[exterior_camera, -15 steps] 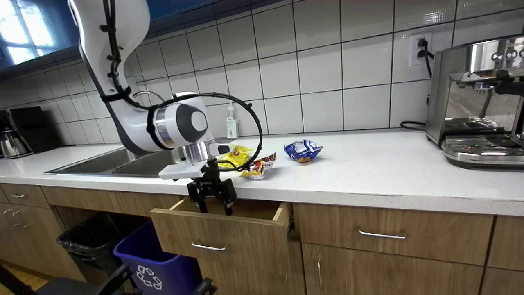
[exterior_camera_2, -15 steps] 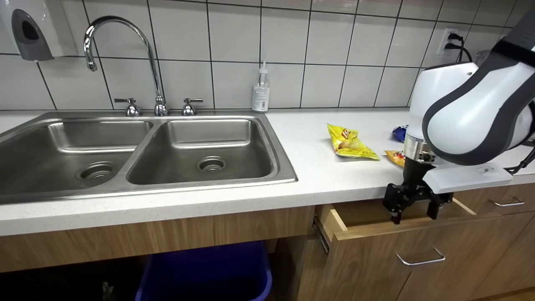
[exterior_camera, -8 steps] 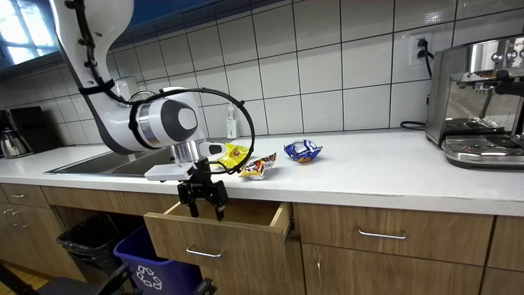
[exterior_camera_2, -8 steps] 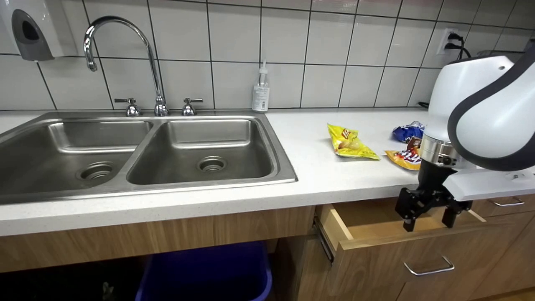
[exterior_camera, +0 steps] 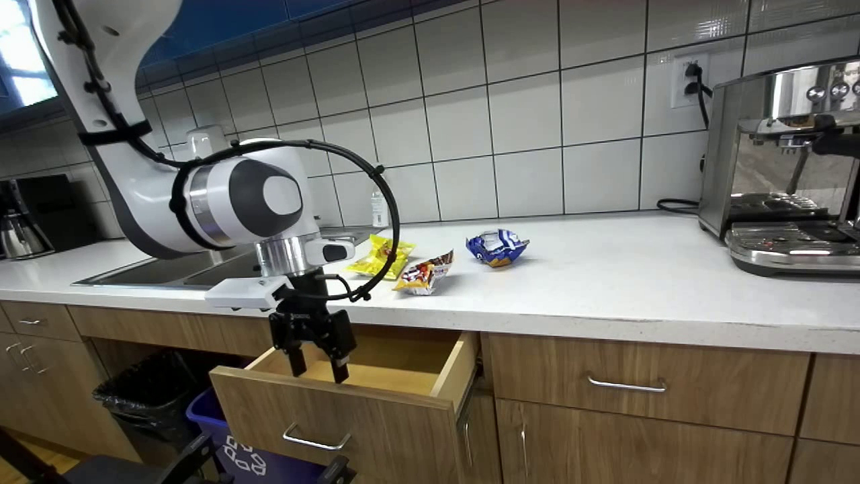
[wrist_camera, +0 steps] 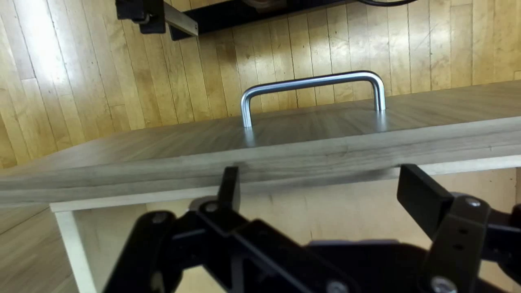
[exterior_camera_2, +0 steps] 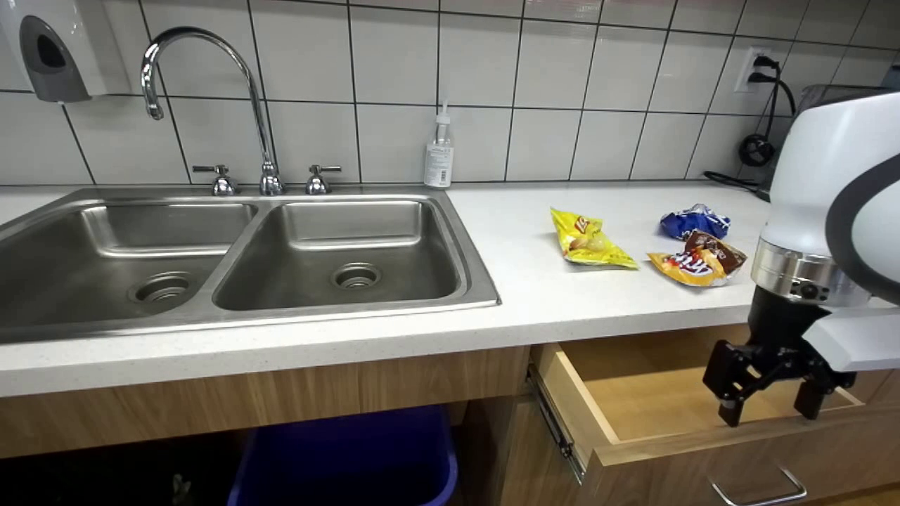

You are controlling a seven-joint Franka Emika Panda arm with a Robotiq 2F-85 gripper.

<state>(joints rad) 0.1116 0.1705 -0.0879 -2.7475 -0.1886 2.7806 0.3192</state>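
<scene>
Hanging over the pulled-out drawer (exterior_camera: 396,437), your hand (exterior_camera: 319,374) is pointing its fingers (wrist_camera: 421,195) down just behind the top edge of the front panel (wrist_camera: 309,158). You are holding those fingers well apart with nothing between them; whether the tips are touching the panel's inner face, these views are not settling. Judging by the pose, you are probably spanning a wide stretch of the panel so that any contact is bearing evenly along it. The handle (wrist_camera: 313,82) is standing on the outer face, apart from your fingers, so you are not using it as a grip. Carrying the drawer, the metal runner (exterior_camera_2: 556,429) at its side is likely what is letting it jut out below the worktop (exterior_camera: 605,282) without a prop. In both exterior views, a yellow bag (exterior_camera_2: 590,244), an orange-and-brown bag (exterior_camera_2: 692,262) and a blue wrapper (exterior_camera_2: 695,223) are lying on that worktop, apart from your hand, perhaps set back from its front edge so that the arm (exterior_camera: 144,195) is not brushing them.
</scene>
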